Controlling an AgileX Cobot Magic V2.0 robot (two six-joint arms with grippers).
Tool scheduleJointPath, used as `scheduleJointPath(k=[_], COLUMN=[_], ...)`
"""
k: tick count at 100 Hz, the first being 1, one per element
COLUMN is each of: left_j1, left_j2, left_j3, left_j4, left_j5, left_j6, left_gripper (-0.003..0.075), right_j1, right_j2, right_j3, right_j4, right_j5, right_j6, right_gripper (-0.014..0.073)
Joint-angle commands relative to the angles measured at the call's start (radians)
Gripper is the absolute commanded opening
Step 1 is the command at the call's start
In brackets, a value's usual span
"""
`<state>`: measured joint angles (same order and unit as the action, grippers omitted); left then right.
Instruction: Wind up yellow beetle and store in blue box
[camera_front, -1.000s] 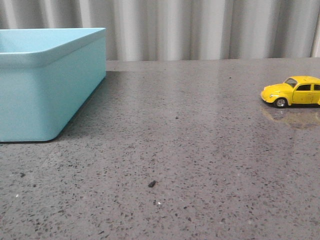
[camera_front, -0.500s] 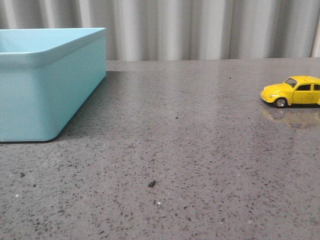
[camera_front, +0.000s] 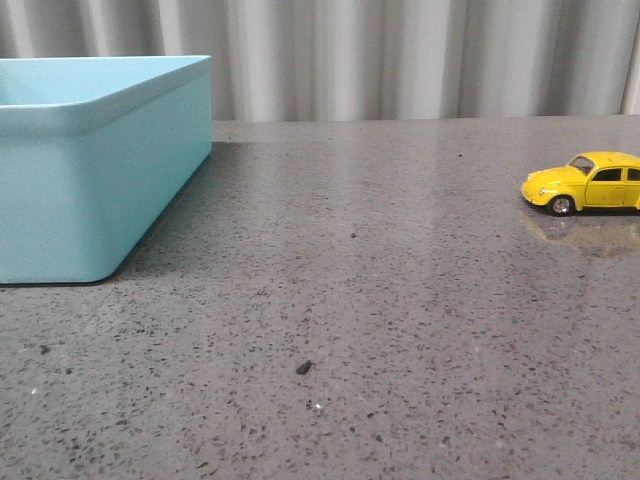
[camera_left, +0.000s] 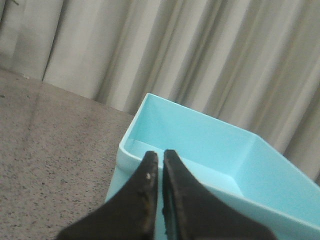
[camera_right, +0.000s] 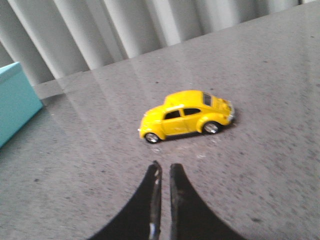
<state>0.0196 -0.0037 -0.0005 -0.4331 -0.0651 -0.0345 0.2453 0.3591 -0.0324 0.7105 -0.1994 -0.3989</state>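
The yellow beetle (camera_front: 585, 182) stands on its wheels at the right edge of the grey table, its nose pointing left. It also shows in the right wrist view (camera_right: 186, 116), a short way beyond my right gripper (camera_right: 164, 167), which is shut and empty above the table. The blue box (camera_front: 95, 160) stands at the far left of the table. In the left wrist view the blue box (camera_left: 210, 150) is open at the top with nothing showing inside. My left gripper (camera_left: 159, 155) is shut and empty, close to the box's near corner. Neither gripper shows in the front view.
A grey speckled table (camera_front: 350, 300) runs to a back edge under a pale pleated curtain (camera_front: 400, 55). A small dark speck (camera_front: 303, 368) lies near the table's front middle. A corner of the blue box (camera_right: 15, 100) shows in the right wrist view.
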Motion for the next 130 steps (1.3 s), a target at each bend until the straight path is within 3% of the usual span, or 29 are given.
scheduleJointPath(k=[1, 21, 33, 56, 68, 92, 121, 130], left_j1=[0.002, 0.002, 0.002, 0.002, -0.046, -0.189, -0.26, -0.26], left_j2=[-0.033, -0.027, 0.005, 0.132, 0.194, 0.294, 0.343, 0.343], left_j3=[0.015, -0.091, -0.181, -0.372, -0.423, -0.426, -0.426, -0.426], left_j4=[-0.103, -0.1, -0.1, -0.11, -0.197, -0.422, -0.456, -0.46], left_j5=[-0.068, 0.22, 0.288, 0.451, 0.464, 0.459, 0.414, 0.414], left_j6=[0.0, 0.004, 0.035, 0.292, 0.407, 0.67, 0.685, 0.685], left_gripper=[-0.0021, -0.0021, -0.0021, -0.0021, -0.0021, -0.002, -0.0018, 0.0046], right_j1=[-0.004, -0.004, -0.004, -0.004, -0.004, -0.004, -0.004, -0.004], right_j2=[0.016, 0.016, 0.018, 0.043, 0.084, 0.098, 0.098, 0.098], right_j3=[-0.106, -0.352, -0.472, -0.648, -0.724, -0.754, -0.754, -0.754], right_j4=[-0.078, -0.273, -0.346, -0.544, -0.661, -0.729, -0.697, -0.669], right_j5=[0.03, 0.395, 0.554, 0.828, 0.964, 0.961, 0.831, 0.798], right_j6=[-0.004, -0.004, -0.004, -0.001, 0.089, 0.151, 0.151, 0.151], right_gripper=[-0.0043, -0.0043, -0.0043, -0.0041, -0.0041, -0.0041, -0.0041, -0.0041])
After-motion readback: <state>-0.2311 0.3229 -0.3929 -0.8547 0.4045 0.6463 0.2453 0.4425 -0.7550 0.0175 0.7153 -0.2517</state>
